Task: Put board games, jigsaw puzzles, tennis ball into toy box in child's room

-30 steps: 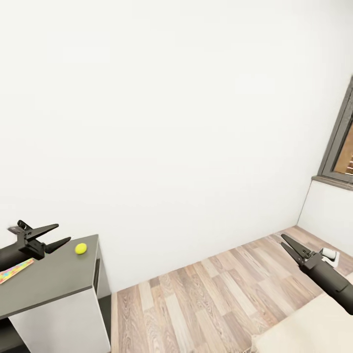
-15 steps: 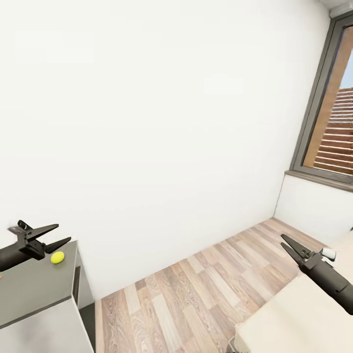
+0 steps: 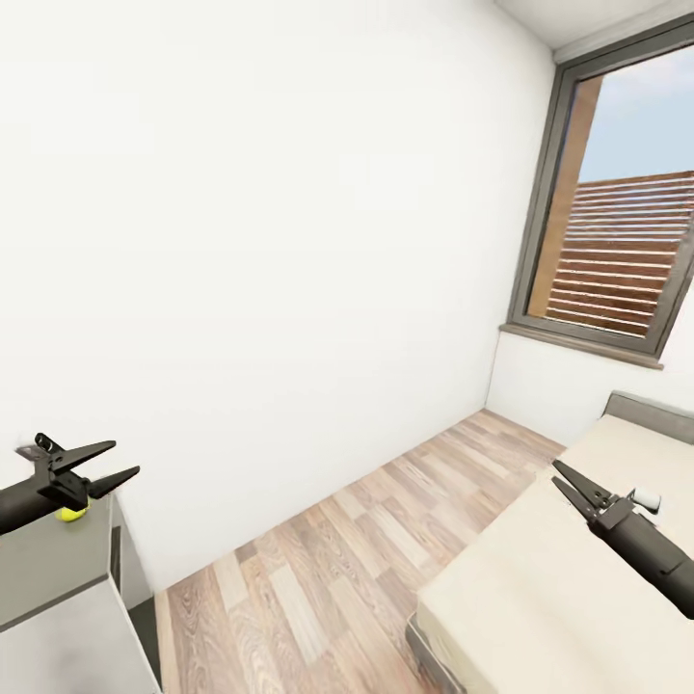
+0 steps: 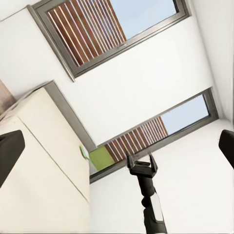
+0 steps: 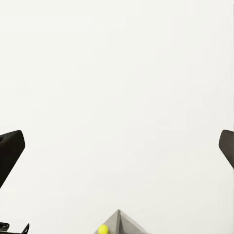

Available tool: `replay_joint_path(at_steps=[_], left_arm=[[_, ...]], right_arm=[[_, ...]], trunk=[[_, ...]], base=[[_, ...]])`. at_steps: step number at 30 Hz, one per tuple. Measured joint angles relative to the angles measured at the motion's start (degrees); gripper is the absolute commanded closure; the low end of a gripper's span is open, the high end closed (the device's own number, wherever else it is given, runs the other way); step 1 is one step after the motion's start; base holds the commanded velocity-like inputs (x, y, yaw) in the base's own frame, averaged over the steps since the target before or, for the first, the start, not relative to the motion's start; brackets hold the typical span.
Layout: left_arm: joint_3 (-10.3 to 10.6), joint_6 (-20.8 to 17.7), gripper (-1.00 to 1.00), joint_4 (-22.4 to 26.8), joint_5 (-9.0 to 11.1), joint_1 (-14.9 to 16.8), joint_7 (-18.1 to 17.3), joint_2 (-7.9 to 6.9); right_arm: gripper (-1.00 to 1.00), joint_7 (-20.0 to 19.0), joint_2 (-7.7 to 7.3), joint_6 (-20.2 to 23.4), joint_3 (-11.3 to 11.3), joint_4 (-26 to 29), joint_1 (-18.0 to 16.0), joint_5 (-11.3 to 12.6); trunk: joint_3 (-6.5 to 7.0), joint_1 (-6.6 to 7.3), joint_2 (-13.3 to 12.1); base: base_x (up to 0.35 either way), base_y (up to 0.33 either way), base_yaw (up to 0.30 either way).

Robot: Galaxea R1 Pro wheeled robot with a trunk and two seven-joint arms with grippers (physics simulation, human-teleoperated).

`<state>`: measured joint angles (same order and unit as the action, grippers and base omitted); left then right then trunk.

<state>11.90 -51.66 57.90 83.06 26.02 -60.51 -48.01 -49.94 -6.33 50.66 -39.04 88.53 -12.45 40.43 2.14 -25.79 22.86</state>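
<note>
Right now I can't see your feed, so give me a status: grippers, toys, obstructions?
Left gripper open, empty. Right gripper open, empty, over the bed. Tennis ball on the table corner. Likely one game seen on the visible bed; nothing in the way.

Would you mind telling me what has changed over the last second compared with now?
The head view has swung right: the table and tennis ball slid toward the left edge, while the bed and window came in. Nothing was grasped or released. The left gripper and right gripper stayed open and empty.
</note>
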Motion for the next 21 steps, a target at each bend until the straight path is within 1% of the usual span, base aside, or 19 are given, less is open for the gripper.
replay_joint_path(at_steps=[4,8,21], left_arm=[[-0.1,0.0,-1.0,0.0,0.0,0.0,0.0,0.0],[-0.1,0.0,-1.0,0.0,0.0,0.0,0.1,0.0],[-0.1,0.0,-1.0,0.0,0.0,0.0,0.1,0.18]], right_arm=[[-1.0,0.1,0.0,0.0,0.0,0.0,0.0,0.0],[-1.0,0.0,0.0,0.0,0.0,0.0,0.0,0.0],[-1.0,0.0,-0.01,0.0,0.0,0.0,0.0,0.0]], trunk=[[0.0,0.01,0.0],[0.0,0.02,0.0],[0.07,0.04,0.0]], base=[[-0.255,-0.149,-0.28],[-0.148,-0.171,-0.28],[-0.019,-0.164,-0.28]])
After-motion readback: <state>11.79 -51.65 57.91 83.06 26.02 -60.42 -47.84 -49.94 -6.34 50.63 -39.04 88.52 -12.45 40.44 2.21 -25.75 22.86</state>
